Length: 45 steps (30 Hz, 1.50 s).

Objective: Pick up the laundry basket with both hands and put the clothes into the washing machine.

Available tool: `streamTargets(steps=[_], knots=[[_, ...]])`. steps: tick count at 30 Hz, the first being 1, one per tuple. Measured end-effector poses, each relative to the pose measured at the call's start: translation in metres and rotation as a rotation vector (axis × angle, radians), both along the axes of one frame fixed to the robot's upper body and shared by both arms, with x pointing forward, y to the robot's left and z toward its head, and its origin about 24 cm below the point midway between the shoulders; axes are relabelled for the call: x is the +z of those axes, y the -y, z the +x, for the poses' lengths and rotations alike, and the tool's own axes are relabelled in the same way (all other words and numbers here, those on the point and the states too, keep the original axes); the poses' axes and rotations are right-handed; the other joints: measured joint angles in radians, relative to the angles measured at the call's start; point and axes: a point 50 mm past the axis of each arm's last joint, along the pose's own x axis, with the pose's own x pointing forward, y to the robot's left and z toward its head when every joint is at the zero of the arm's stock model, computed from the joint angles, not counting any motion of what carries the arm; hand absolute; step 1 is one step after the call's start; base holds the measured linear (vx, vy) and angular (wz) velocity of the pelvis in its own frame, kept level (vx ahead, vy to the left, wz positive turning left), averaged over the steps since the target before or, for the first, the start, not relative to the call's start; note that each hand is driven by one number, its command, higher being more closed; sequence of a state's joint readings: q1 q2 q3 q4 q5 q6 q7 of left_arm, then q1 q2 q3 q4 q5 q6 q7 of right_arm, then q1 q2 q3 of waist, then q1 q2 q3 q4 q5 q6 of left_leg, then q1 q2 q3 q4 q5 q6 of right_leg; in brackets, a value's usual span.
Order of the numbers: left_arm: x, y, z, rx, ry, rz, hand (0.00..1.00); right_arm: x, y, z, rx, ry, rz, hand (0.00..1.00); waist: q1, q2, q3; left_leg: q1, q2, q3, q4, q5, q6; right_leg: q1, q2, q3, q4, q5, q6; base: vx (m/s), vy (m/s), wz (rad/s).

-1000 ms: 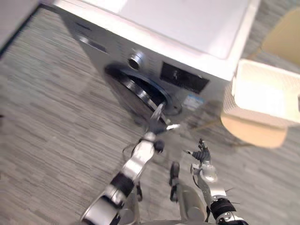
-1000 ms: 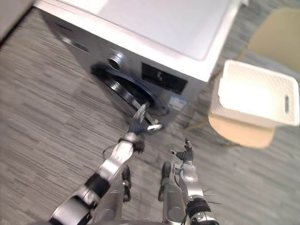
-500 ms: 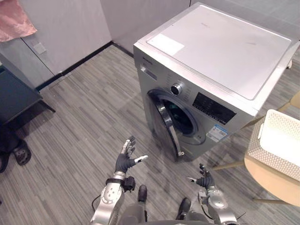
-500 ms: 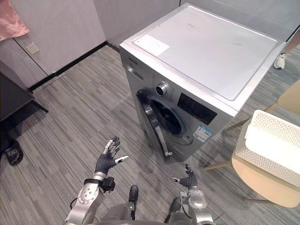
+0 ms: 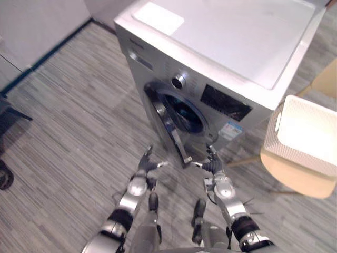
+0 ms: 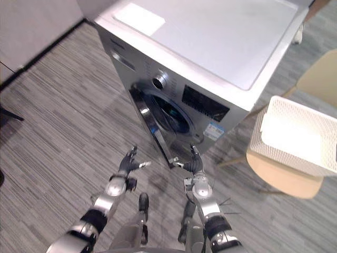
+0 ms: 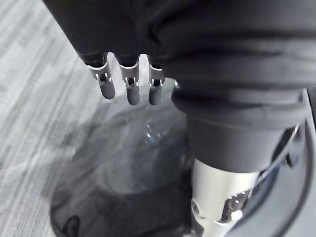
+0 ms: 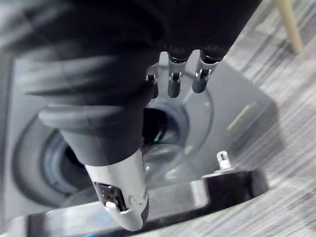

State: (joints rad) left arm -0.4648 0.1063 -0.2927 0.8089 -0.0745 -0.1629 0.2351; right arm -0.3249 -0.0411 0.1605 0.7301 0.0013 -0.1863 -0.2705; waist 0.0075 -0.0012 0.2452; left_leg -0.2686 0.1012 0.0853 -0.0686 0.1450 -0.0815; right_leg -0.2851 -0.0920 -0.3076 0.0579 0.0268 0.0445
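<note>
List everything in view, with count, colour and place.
Silver-grey front-loading washing machine: one, white top, straight ahead.
Round glass machine door: one, dark with chrome rim, standing open toward the robot.
White flat sheet: one, on the machine's top, far left corner.
White perforated plastic laundry basket: one, on the chair, right of the machine.
Tan round-seated chair: one, right side.
Grey plank floor: all around.
Left robot hand: one, silver and dark, open, left of the door's edge.
Right robot hand: one, same colours, open, right of the door's edge.
</note>
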Motion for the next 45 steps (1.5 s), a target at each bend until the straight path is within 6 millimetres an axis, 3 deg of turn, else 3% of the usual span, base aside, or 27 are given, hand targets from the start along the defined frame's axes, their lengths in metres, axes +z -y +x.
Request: streamTargets(steps=[2,5,8,10,11,13,17,20,25,29,32,35,37,38,39,40,42,43,45], knots=[[0.028,0.0,0.027,0.037,0.067,0.018,0.0,0.021,0.002,0.028,-0.03,0.041,-0.004,0.0,-0.009,0.001,0.044,-0.043,0.0,0.035,-0.001,0.011,0.0,-0.071,-0.001,0.037,0.016,0.014,-0.006,-0.06,0.016,-0.47],[0.048,-0.006,0.045,0.05,0.1,0.075,0.0,0.054,0.002,0.056,-0.072,0.123,0.031,0.0,-0.016,-0.007,0.095,-0.069,0.003,0.061,-0.001,0.02,-0.001,-0.119,0.001,0.067,0.029,0.028,-0.015,-0.06,0.009,-0.33],[0.115,-0.005,0.083,0.068,0.22,0.145,0.0,0.109,0.004,0.088,-0.129,0.246,0.123,0.0,-0.023,-0.017,0.159,-0.119,0.002,0.12,-0.003,0.034,0.008,-0.203,0.001,0.124,0.028,0.066,-0.016,-0.08,0.017,-0.46],[0.145,-0.002,0.094,0.065,0.268,0.176,0.0,0.12,0.002,0.093,-0.142,0.271,0.176,0.0,-0.024,-0.017,0.159,-0.154,0.003,0.152,-0.002,0.035,0.009,-0.254,0.001,0.156,0.025,0.084,-0.015,-0.06,0.006,-0.45],[0.166,0.002,0.099,0.069,0.299,0.168,0.0,0.123,0.003,0.093,-0.158,0.278,0.2,0.0,-0.024,-0.018,0.159,-0.173,0.004,0.168,-0.002,0.035,0.009,-0.28,0.0,0.172,0.021,0.093,-0.011,-0.05,0.006,-0.36],[0.187,-0.001,0.104,0.114,0.306,0.129,0.0,0.12,0.001,0.088,-0.178,0.283,0.245,0.0,-0.027,-0.018,0.159,-0.195,0.005,0.178,0.0,0.034,0.009,-0.295,0.003,0.18,-0.007,0.113,-0.012,-0.01,0.003,-0.19],[0.196,-0.008,0.106,0.149,0.323,0.098,0.0,0.093,-0.017,0.059,-0.118,0.266,0.282,0.0,-0.028,-0.026,0.163,-0.224,0.012,0.187,0.019,0.03,0.012,-0.298,0.007,0.177,-0.042,0.135,-0.011,0.01,0.002,0.0],[0.197,-0.007,0.105,0.148,0.331,0.096,0.0,0.09,-0.027,0.049,-0.082,0.28,0.295,0.0,-0.033,-0.042,0.172,-0.224,0.014,0.182,0.04,0.025,0.018,-0.284,0.005,0.173,-0.041,0.137,-0.015,0.01,-0.002,0.05],[0.173,0.013,0.086,0.041,0.399,0.068,0.0,0.097,-0.027,0.048,-0.082,0.312,0.305,0.0,-0.042,-0.046,0.172,-0.175,0.015,0.145,0.057,0.019,0.022,-0.205,0.001,0.128,-0.041,0.13,-0.017,0.0,-0.013,0.18],[0.146,0.042,0.056,-0.068,0.456,-0.057,0.0,0.101,-0.022,0.049,-0.088,0.333,0.301,0.0,-0.028,-0.051,0.166,-0.097,0.021,0.104,0.052,0.004,0.009,-0.131,-0.001,0.083,0.023,0.07,-0.024,0.0,-0.027,0.29],[0.081,0.053,0.016,-0.084,0.316,-0.145,0.0,0.071,-0.012,0.028,-0.116,0.261,0.261,0.0,-0.017,-0.047,0.092,-0.045,0.018,0.051,0.03,0.003,0.004,-0.094,-0.016,0.034,0.104,-0.013,-0.022,0.08,-0.03,0.51],[0.0,0.029,-0.035,0.013,0.054,-0.173,0.0,0.028,0.001,0.001,-0.141,0.128,0.177,0.0,0.003,-0.031,0.031,0.008,0.003,-0.022,0.017,0.011,-0.006,-0.018,-0.031,-0.039,0.135,-0.075,-0.012,0.19,-0.02,0.67],[-0.029,0.011,-0.062,0.078,-0.05,-0.178,0.0,0.012,0.012,-0.009,-0.154,0.074,0.107,0.0,0.013,-0.017,0.019,0.007,-0.014,-0.062,0.041,-0.003,-0.023,0.012,-0.06,-0.088,0.174,-0.116,-0.002,0.13,0.007,0.92],[-0.041,-0.002,-0.074,0.122,-0.097,-0.175,0.0,0.006,0.017,-0.012,-0.167,0.047,0.081,0.0,0.014,-0.009,0.015,0.002,-0.022,-0.053,0.058,-0.012,-0.012,0.032,-0.078,-0.125,0.192,-0.136,0.004,0.11,0.047,1.2],[-0.054,-0.02,-0.09,0.187,-0.148,-0.171,0.0,0.0,0.026,-0.016,-0.182,0.021,0.04,0.0,0.021,-0.003,0.011,-0.003,-0.008,0.029,0.081,-0.048,0.022,0.065,-0.095,-0.165,0.203,-0.159,0.014,0.06,0.042,1.04],[-0.06,-0.028,-0.097,0.221,-0.17,-0.172,0.0,-0.002,0.031,-0.018,-0.19,0.013,0.024,0.0,0.022,0.003,0.008,0.0,0.007,0.091,0.094,-0.055,0.028,0.085,-0.101,-0.186,0.203,-0.165,0.021,0.1,0.046,1.14],[-0.077,-0.05,-0.119,0.317,-0.246,-0.17,0.0,-0.006,0.05,-0.021,-0.22,-0.013,-0.042,0.0,0.055,0.023,-0.02,0.001,0.025,0.224,0.144,-0.054,0.047,0.12,-0.134,-0.236,0.21,-0.184,0.049,0.16,0.078,0.83],[-0.085,-0.058,-0.128,0.353,-0.285,-0.161,0.0,-0.006,0.053,-0.021,-0.221,-0.012,-0.053,0.0,0.069,0.027,-0.023,0.001,0.017,0.215,0.152,-0.058,0.053,0.131,-0.143,-0.241,0.204,-0.184,0.053,0.14,0.086,0.38],[-0.1,-0.074,-0.146,0.416,-0.367,-0.125,0.0,-0.006,0.053,-0.022,-0.216,-0.012,-0.071,0.0,0.062,0.026,-0.027,0.009,-0.007,0.194,0.16,-0.074,0.067,0.17,-0.161,-0.27,0.184,-0.182,0.069,0.2,0.1,0.45]])
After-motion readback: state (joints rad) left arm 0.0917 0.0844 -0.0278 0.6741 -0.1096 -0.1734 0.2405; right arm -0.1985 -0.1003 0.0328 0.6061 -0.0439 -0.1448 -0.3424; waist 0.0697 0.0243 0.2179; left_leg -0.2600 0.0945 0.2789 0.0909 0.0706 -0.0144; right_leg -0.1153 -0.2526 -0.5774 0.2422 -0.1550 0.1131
